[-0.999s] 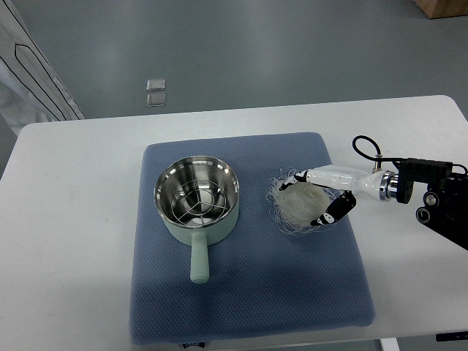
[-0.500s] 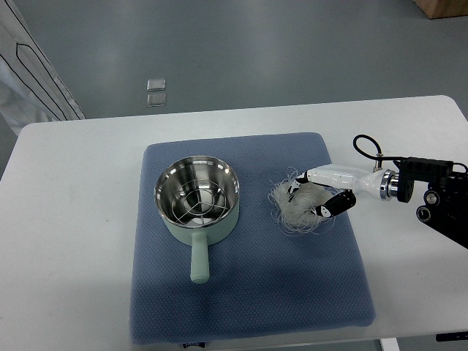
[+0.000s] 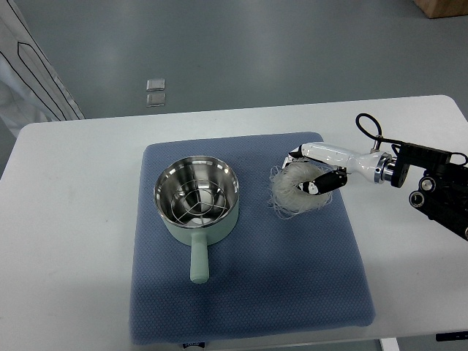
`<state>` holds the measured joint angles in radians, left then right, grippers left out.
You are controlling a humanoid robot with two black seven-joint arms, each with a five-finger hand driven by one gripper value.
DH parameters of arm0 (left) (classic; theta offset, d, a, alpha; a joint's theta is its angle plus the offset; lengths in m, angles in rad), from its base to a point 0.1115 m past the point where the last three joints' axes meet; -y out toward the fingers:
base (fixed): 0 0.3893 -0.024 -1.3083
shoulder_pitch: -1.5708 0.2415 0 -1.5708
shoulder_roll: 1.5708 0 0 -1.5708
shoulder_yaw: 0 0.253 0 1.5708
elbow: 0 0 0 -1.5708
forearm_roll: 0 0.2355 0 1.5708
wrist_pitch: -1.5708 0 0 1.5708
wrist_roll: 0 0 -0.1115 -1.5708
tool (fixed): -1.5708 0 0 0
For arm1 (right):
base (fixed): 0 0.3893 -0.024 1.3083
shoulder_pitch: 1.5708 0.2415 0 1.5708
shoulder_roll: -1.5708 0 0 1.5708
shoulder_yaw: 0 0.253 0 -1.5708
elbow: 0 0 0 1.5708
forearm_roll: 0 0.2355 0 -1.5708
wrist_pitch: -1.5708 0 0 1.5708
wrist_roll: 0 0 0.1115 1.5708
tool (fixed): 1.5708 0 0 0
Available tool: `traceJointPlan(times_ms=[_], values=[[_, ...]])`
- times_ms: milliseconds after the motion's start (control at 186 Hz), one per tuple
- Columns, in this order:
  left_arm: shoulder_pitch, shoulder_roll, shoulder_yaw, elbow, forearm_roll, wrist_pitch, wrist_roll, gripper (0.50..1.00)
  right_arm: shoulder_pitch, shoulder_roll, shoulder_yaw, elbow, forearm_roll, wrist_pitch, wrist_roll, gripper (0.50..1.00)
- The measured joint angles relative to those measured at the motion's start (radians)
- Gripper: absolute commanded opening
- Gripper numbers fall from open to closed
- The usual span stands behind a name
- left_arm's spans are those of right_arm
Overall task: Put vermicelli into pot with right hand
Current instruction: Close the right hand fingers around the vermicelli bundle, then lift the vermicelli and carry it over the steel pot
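Observation:
A pale green pot with a shiny steel inside and a wire rack in it sits on the blue mat, its handle pointing toward me. To its right a white tangle of vermicelli hangs just above the mat. My right hand, white with black fingertips, reaches in from the right edge and is shut on the vermicelli, with loose strands trailing below and to the left. The left arm does not show.
The mat lies on a white table. Grey floor lies beyond the far edge, with two small clear squares on it. A white fabric edge shows at top left.
The right hand closed its fingers on the vermicelli, then lifted it and carried it slightly up the picture and to the left, toward the pot.

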<state>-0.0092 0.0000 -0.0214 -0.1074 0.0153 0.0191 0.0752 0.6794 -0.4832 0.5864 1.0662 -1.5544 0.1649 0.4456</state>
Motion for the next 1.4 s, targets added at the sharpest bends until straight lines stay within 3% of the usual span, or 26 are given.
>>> traceJointPlan(times_ms=[623, 1171, 1402], values=[[0.000, 0.000, 0.002, 0.000, 0.000, -0.001, 0.000, 1.000, 0.145, 0.005, 0.029, 0.000, 0.089, 0.011, -0.004, 0.500], [0.000, 0.000, 0.003, 0.000, 0.000, -0.001, 0.000, 1.000, 0.215, 0.273, 0.026, -0.047, 0.085, -0.001, -0.006, 0.543], [0.000, 0.000, 0.003, 0.000, 0.000, -0.001, 0.000, 1.000, 0.196, 0.335, 0.013, -0.087, 0.080, -0.013, -0.010, 0.556]])
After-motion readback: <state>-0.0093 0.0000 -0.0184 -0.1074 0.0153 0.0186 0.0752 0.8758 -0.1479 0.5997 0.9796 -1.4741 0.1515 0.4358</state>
